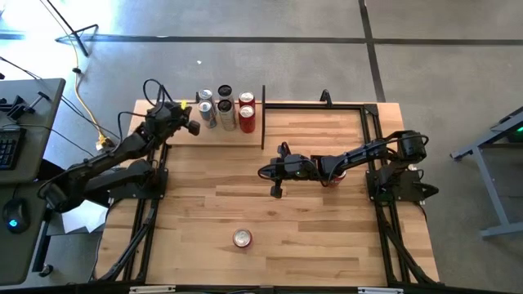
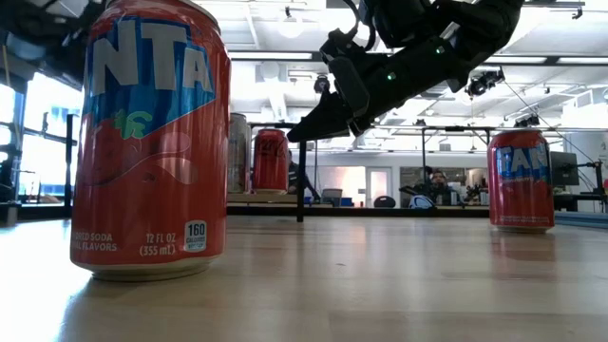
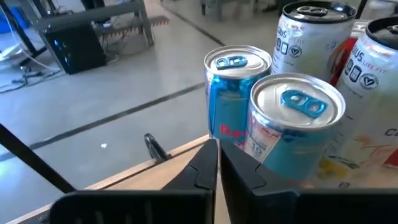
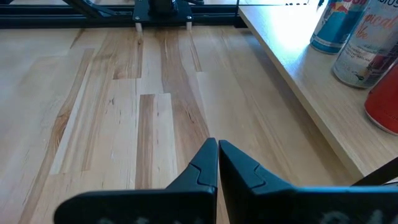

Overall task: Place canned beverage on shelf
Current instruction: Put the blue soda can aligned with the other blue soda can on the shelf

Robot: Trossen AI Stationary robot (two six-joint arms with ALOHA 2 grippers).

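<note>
The shelf (image 4: 292,62), a pale wood board with a black upright (image 1: 263,118), stands at the table's far left. Several cans stand on it, among them two blue and silver ones (image 3: 233,93) (image 3: 292,124), white ones and red ones (image 1: 247,121). My left gripper (image 3: 217,168) (image 1: 194,126) is shut at the shelf's left end, right beside the nearer blue can. My right gripper (image 1: 274,173) (image 4: 217,155) is shut over the middle of the table, holding nothing. A red soda can (image 1: 242,238) (image 2: 152,142) stands upright near the front edge. Another (image 2: 521,180) stands under my right arm. My left gripper's shut fingers (image 3: 249,177) stand close beside the lower wall of the nearer blue and silver can, coming level from the table's left. I cannot tell whether they touch it. The can stands upright on the shelf.
Black frame rails (image 1: 372,122) run along the table's far and side edges. The tabletop (image 1: 204,212) lies bare between the shelf and the front can. A desk with a keyboard (image 1: 8,139) stands off the table's left side.
</note>
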